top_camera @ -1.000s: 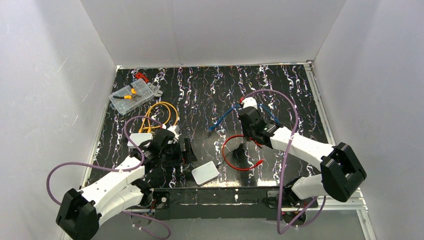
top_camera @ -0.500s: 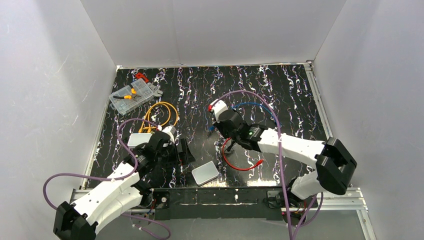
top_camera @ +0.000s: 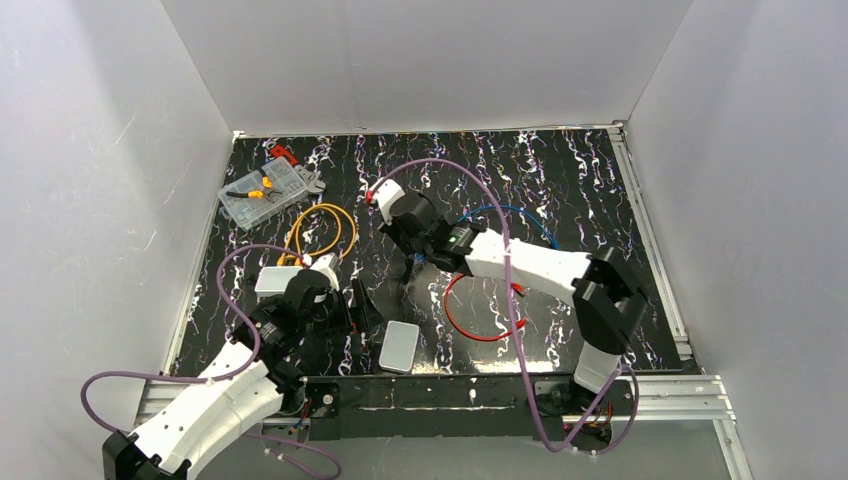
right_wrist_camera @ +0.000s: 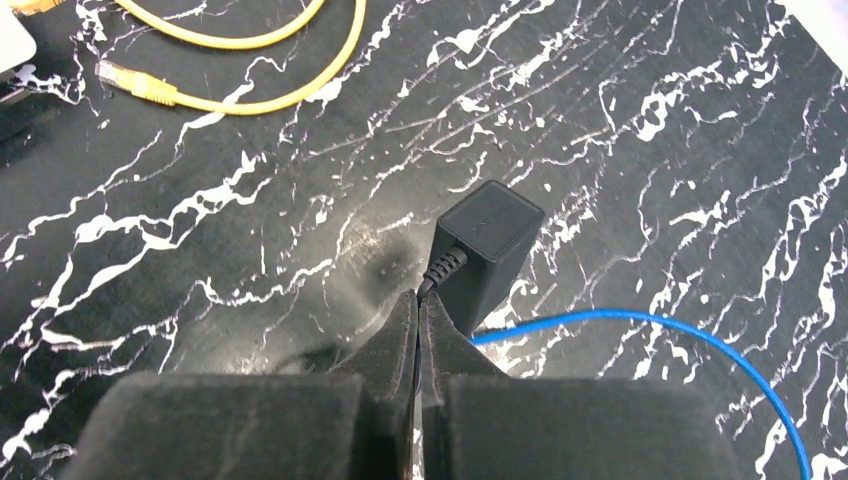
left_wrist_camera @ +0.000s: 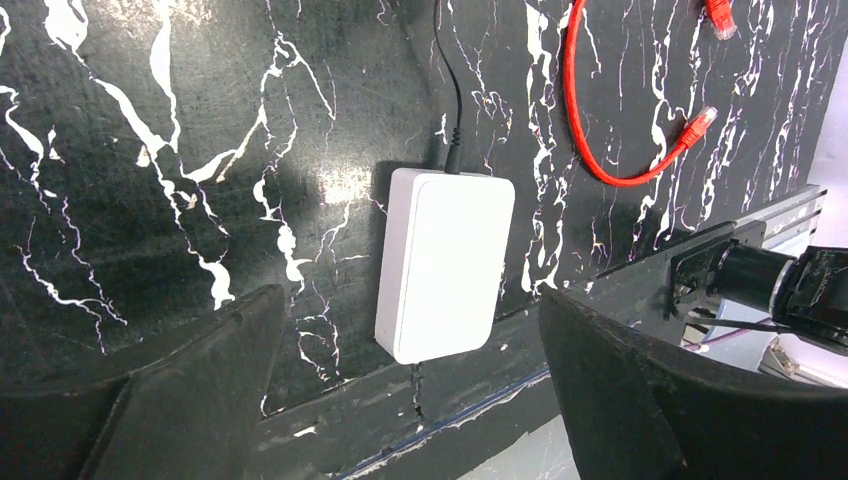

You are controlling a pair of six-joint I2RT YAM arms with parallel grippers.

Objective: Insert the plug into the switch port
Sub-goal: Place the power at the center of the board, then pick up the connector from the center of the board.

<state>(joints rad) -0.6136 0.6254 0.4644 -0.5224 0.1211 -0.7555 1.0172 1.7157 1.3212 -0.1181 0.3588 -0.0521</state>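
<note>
Left wrist view showed the pale grey-white flat rounded box [left_wrist_camera: 445,265] with a small black plug [left_wrist_camera: 452,160] meeting the switch port [left_wrist_camera: 450,173] in its far edge. Just beside the box, the left gripper [left_wrist_camera: 410,300] gaped wide, empty. Beyond the box, the right gripper [right_wrist_camera: 418,300] pinched the thin black cord [right_wrist_camera: 424,286] by a black cuboid adapter [right_wrist_camera: 490,240].

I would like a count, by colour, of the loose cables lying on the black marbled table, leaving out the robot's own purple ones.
yellow cable: 1
blue cable: 1
red cable: 1
thin black cord, the one on the square black adapter: 1
Total: 4
</note>
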